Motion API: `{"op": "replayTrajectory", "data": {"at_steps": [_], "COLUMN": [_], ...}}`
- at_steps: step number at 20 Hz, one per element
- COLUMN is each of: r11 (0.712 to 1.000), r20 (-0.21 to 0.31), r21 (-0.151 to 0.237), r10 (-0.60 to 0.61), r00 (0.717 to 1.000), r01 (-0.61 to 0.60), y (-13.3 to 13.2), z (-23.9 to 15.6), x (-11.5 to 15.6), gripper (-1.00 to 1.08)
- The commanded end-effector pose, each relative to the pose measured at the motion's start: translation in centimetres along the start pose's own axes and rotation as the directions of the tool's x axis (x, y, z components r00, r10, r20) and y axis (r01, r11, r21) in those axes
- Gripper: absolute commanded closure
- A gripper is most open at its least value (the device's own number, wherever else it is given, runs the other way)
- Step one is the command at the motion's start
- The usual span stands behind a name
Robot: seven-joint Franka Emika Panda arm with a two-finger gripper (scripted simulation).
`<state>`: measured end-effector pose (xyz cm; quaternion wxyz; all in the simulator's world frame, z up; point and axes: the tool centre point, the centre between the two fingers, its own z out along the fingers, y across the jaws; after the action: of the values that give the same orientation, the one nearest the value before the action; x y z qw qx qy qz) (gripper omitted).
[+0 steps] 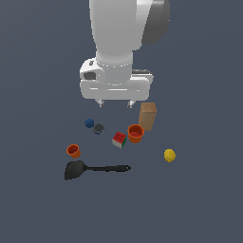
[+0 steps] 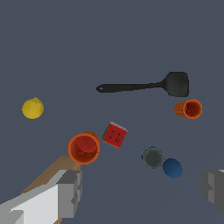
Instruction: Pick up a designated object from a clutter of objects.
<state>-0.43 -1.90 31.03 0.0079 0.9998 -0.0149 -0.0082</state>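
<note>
Above the clutter, the claw (image 1: 114,103) is held high, w/ its jaws spread wide and nothing between them; no item is touched. That height is judged to be a survey or approach pose, since every item is kept in sight and no grasp has begun.

Landmark: puzzle cube (image 1: 119,139). In the exterior view, the blue ball (image 1: 89,123) is found up and toward that view's left of the cube, resting on the counter (image 1: 204,199), just beside the grey ridged round thing (image 1: 98,128), which lies between ball and cube. One orange cup (image 1: 135,134) sits just beside the cube, w/ the tan box (image 1: 147,116) behind it; the other orange cup (image 1: 73,151), spatula (image 1: 94,169) and lemon (image 1: 170,155) lie farther off.

The exterior view alone shows the claw's height over the items. The wrist view alone shows the ball (image 2: 172,168) close to one fingertip (image 2: 214,189), nearly touching the grey thing (image 2: 153,157), so a tight approach is judged necessary.
</note>
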Motion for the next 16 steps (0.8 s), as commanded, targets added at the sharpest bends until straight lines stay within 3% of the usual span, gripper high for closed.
{"op": "replayTrajectory", "data": {"at_steps": [1, 9, 16], "r11": [1.000, 1.000, 1.000], "r20": [0.000, 0.057, 0.055], "r21": [0.000, -0.019, -0.017], "r10": [0.000, -0.007, -0.008], "r00": [1.000, 0.998, 0.998], "r01": [0.000, 0.009, 0.009], "y": [0.0, 1.2, 1.5], "z": [0.0, 2.0, 2.4], "x": [0.0, -0.9, -0.9], "gripper": [-0.92, -0.92, -0.92]}}
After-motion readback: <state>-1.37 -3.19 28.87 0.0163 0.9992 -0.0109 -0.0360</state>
